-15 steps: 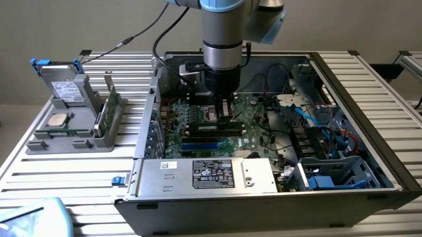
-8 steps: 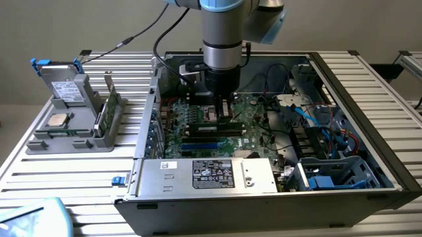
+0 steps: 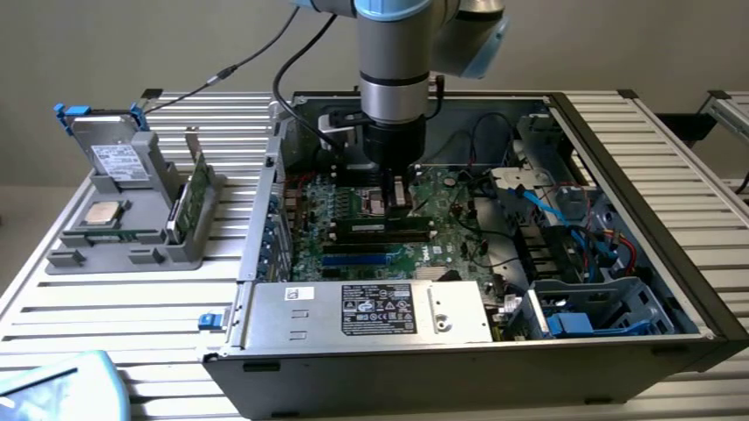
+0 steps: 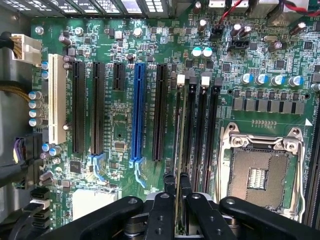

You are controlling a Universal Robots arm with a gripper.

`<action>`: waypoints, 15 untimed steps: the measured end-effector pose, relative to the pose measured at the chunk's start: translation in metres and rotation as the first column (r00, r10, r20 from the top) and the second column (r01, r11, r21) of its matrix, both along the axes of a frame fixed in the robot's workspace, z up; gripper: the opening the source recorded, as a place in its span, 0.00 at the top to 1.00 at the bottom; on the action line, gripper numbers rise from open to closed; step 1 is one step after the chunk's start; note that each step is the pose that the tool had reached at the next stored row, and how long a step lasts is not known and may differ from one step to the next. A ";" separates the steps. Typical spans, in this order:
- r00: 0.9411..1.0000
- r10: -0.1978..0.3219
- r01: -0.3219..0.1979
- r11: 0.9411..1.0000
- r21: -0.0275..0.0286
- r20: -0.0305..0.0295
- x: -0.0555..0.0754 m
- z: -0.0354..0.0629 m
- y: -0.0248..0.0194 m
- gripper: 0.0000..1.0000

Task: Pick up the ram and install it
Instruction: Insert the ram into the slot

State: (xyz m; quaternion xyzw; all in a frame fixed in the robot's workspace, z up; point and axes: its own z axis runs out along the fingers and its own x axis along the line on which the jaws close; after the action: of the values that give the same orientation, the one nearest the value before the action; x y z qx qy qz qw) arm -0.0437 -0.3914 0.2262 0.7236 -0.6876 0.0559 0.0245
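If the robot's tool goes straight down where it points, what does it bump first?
Probably the long black memory slots on the green motherboard: the thin dark-green ram stick clamped in the tool hangs over them. Depth is unclear.

Slatted metal table (image 3: 117, 324) bears an open computer case (image 3: 468, 379) and grey holder (image 3: 175, 254).

I count one ram (image 4: 178, 150), held in my gripper (image 4: 177, 195). Under and beside it run four memory slots (image 4: 201, 140). To one side of me sits one processor socket (image 4: 260, 170); to the other side lie one white slot (image 4: 56, 100), one blue slot (image 4: 139, 110) and four black slots (image 4: 78, 107). Well away from me, one grey holder (image 3: 70, 259) carries one processor chip (image 3: 103, 212) and one green card (image 3: 196, 189).
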 end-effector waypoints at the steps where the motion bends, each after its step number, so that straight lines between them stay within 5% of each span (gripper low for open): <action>1: 1.000 0.000 0.000 1.000 0.000 0.000 0.000 -0.0004 0.0003 0.86; 15: 1.000 0.000 0.000 1.000 -0.012 -0.001 0.000 -0.0030 0.0028 0.86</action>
State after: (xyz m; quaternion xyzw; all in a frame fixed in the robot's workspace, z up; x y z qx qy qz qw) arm -0.0437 -0.3886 0.2232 0.7234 -0.6872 0.0596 0.0292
